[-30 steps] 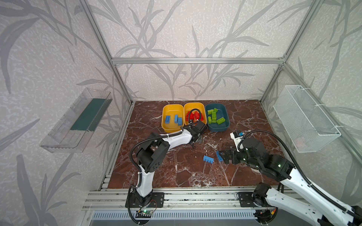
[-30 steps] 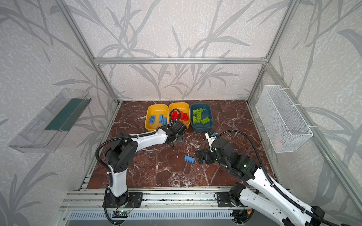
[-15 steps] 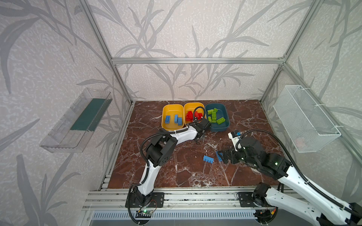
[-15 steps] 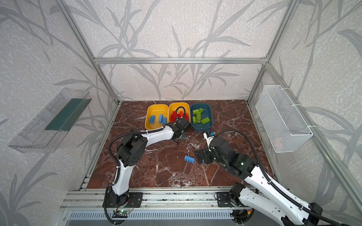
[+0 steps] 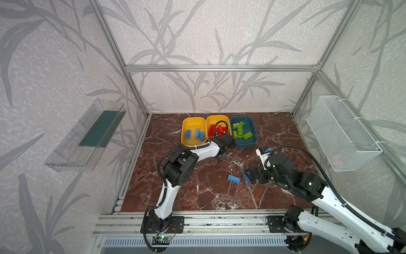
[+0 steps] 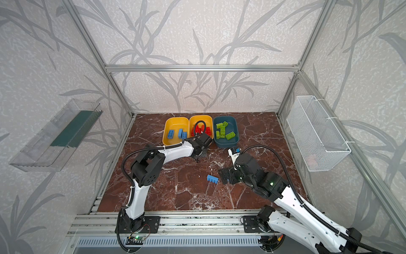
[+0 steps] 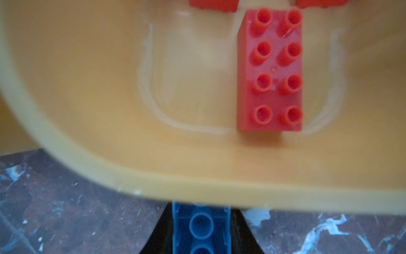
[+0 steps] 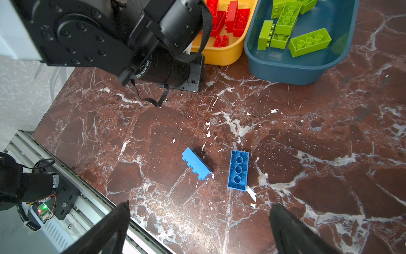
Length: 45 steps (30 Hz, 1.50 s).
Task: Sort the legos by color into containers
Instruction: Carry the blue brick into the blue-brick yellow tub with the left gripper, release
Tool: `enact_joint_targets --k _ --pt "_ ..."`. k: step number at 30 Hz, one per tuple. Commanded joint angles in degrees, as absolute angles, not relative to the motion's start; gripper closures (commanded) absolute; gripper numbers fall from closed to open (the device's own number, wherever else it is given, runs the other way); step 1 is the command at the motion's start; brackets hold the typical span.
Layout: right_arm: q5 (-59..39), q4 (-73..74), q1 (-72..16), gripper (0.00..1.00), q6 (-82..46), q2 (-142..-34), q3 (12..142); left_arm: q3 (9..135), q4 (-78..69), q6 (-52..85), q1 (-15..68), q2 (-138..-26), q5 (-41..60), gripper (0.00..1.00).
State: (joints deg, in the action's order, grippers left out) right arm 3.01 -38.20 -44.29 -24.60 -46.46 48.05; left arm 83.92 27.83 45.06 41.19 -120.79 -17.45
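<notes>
**Left end effector clamping a blue brick at the red tub's rim**

My left end effector point(image 7: 201, 212) is grasping a blue brick point(image 7: 201, 228), its hollow round tubes facing the wrist camera and black fingers point(image 7: 240, 233) pressing both long sides. It is still at the table top, just outside the smooth, rounded near rim of the middle yellow tub point(image 7: 153, 189). Inside that tub a glossy red brick point(image 7: 270, 70) with eight hollow studs is lying flat.

My right end effector point(image 8: 200, 204) is hovering with its jaws spread wide and holding nothing, well above the veined, red-brown marble surface point(image 5: 197, 193). Two loose blue bricks are lying there close together: one on its side point(image 8: 196, 166), one studs-down point(image 8: 238, 169).

The left yellow tub point(image 5: 191, 123) is holding blue bricks and the teal tub point(image 5: 250, 141) lime-green ones.

Compared with a second ago, my left elbow is sitting further right and its wrist nearer the tubs; my right arm and the loose bricks are staying put.
</notes>
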Motion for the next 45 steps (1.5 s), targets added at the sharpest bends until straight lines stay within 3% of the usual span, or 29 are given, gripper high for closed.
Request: enact_joint_targets --k 1,12,18,25,33,36,41,45 --pt "3.52 -39.04 -44.47 0.01 -24.77 -46.67 50.25 79.90 31.26 45.66 41.41 -115.95 -18.37 0.89" --pt "0.18 -36.89 -44.68 0.01 -26.19 -50.35 53.09 72.84 35.10 42.37 40.43 -98.71 -26.21 0.89" --pt "-0.97 -35.54 -46.52 0.01 -26.20 -55.90 57.45 72.85 32.41 38.86 32.97 -94.47 -25.42 0.87" --pt "-0.98 -35.30 -47.55 0.01 -25.32 -62.01 62.70 81.94 31.35 35.86 21.33 -103.28 -17.14 0.86" --pt "-1.07 -35.16 -47.55 0.01 -23.80 -68.02 65.62 100.03 36.79 31.06 17.03 -119.65 -14.06 0.85" --pt "-0.62 -35.50 -47.46 0.01 -22.83 -69.84 66.31 105.36 39.05 30.33 15.97 -123.54 -13.86 0.74" --pt "-1.21 -35.27 -47.19 0.01 -21.40 -72.87 67.52 109.33 41.52 29.58 15.73 -125.16 -12.58 0.40" --pt "-2.10 -34.21 -47.15 0.01 -21.59 -73.82 67.24 107.11 41.45 29.76 16.08 -122.28 -12.39 0.30"
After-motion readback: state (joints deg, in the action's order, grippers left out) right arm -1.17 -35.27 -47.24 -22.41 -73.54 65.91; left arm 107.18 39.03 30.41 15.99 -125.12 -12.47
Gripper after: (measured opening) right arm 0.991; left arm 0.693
